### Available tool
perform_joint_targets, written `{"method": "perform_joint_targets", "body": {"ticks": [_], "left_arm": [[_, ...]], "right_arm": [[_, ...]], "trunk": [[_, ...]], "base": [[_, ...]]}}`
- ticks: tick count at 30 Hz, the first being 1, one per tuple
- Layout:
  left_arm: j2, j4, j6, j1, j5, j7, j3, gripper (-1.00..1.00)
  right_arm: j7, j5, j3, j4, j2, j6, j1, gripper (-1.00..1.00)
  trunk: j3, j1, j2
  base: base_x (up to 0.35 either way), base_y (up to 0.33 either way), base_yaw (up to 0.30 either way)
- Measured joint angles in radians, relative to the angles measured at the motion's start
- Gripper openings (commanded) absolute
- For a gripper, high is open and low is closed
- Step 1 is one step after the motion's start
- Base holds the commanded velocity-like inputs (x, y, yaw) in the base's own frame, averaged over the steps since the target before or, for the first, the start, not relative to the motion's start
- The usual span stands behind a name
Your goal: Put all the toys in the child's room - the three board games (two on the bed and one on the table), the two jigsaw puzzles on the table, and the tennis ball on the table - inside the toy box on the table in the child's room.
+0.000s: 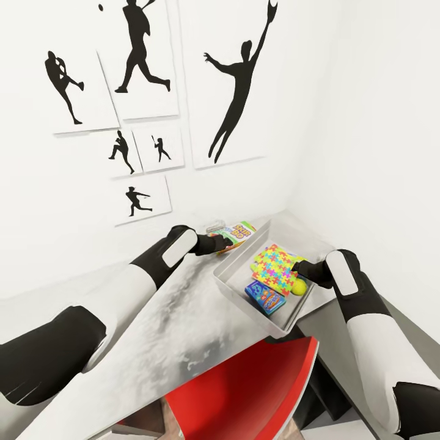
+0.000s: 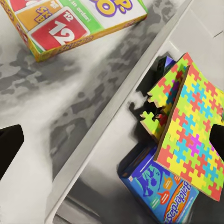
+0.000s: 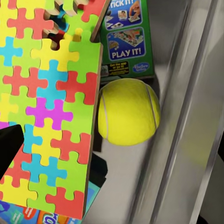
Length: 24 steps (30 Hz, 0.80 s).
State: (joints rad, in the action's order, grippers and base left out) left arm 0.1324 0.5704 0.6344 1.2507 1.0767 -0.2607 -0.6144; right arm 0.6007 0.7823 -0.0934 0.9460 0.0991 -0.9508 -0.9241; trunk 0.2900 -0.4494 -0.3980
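So the job right now is the last loose game, and it's the left gripper's (image 1: 225, 243) to grab. In the left wrist view its fingers (image 2: 7, 144) sit at opposite edges of the frame, so it's spread wide with nothing in it.

The Skip-Bo game (image 1: 239, 232) lies flat on the table (image 1: 171, 305), just outside the box's (image 1: 241, 293) far-left wall. It looks apart from the wall, though I can't tell for sure.

My take: come down square across the short side of the carton, not a corner, close firmly, lift clear of the rim, then carry it over the wall. Let go low, since the box is already crowded.

The carton is a thin flat rectangle, yellow-edged, with red and green panels and a big "12". It probably slips easily on that smooth top.

Inside the box, the puzzles (image 1: 275, 269) lean tilted over a blue game (image 1: 266, 297). A green game (image 3: 126, 37) sits behind them. The ball (image 1: 299, 286) rests beside the puzzles, against the box's right wall.

The right gripper (image 1: 299, 267) hovers in the box near the ball. It looks parted and isn't pinching anything.
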Motion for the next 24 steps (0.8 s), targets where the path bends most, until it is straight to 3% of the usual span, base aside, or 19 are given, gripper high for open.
{"method": "perform_joint_targets", "body": {"ticks": [24], "left_arm": [[0.019, -0.044, -0.007, -0.003, -0.001, 0.060, -0.023, 1.00]], "right_arm": [[0.000, 0.000, -0.001, 0.000, 0.000, -0.001, 0.000, 1.00]], "trunk": [[0.000, 0.000, 0.000]], "base": [[0.000, 0.000, 0.000]]}}
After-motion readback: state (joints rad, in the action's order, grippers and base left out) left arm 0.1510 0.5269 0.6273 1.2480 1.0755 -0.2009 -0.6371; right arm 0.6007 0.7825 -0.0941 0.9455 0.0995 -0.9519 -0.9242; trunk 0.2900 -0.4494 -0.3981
